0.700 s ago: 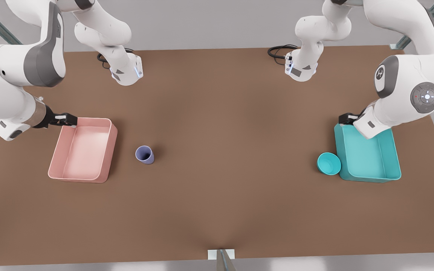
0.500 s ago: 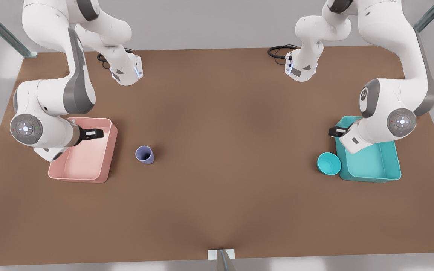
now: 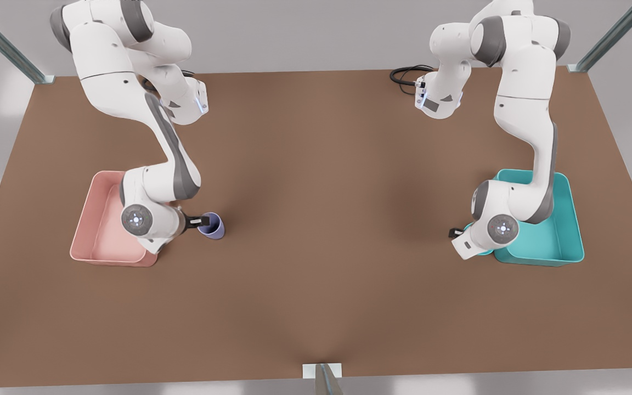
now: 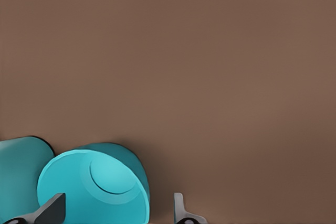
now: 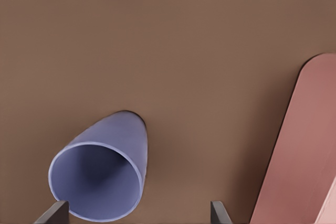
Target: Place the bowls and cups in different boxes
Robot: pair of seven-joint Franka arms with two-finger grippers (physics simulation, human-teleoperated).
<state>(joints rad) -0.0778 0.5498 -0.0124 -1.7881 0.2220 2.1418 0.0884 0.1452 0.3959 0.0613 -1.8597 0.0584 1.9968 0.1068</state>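
The left tool [image 4: 116, 211] hangs over the bowl [image 4: 94, 187], its two fingers spread wide with the bowl's rim between them; they do not touch it, and the tool holds nothing. In the front view this tool [image 3: 455, 233] sits at the bowl's side away from the teal box [image 3: 565, 241], and the arm's wrist covers most of the bowl [image 3: 468, 226], so only a sliver of teal shows there. The bowl stands just beside the teal box, at the box's side toward the cup; whether the two touch I cannot tell.

The right tool [image 5: 134, 214] is above the cup [image 5: 100, 174], fingers [image 5: 52, 212] wide apart either side of the cup's mouth, gripping nothing. In the front view the right tool [image 3: 201, 221] reaches the cup [image 3: 212, 226] from the pink box's side. The cup stands upright on the bench [image 3: 321, 219], near the pink box [image 3: 94, 241] and well apart from the bowl.

Both boxes show bare floors where the arms do not cover them.

The bowl is round, shallow and smooth, teal like its box. The cup is lavender-blue, handleless, tapering toward its base. The boxes are shallow rectangular tubs with rounded corners. The bench is a flat, matte brown.
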